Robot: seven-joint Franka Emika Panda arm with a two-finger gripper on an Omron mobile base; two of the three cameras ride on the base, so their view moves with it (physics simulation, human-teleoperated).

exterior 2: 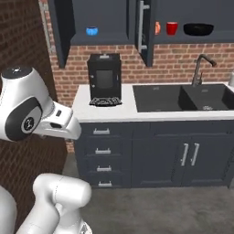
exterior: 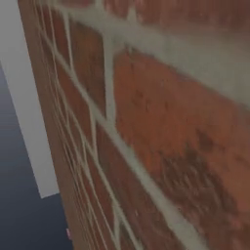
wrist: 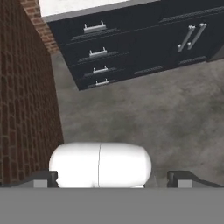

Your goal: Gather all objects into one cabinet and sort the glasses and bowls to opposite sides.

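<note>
In the right base view, a blue vessel (exterior 2: 92,31) is sitting on the left cabinet (exterior 2: 98,20) shelf, at eleven o'clock from the coffee machine (exterior 2: 104,78) standing on the desk (exterior 2: 82,109). Rightward, past the door, an orange mug (exterior 2: 157,28), red cup (exterior 2: 172,28) and black bowl (exterior 2: 198,29) are lining up. The end effector (wrist: 113,178) is pointing at the floor, fingers parted, grasping nothing.

The left shelf (exterior 2: 98,38) holds a blue vessel (exterior 2: 92,31). The right shelf (exterior 2: 192,38) holds an orange mug (exterior 2: 157,28), red cup (exterior 2: 172,28) and black bowl (exterior 2: 198,29).
</note>
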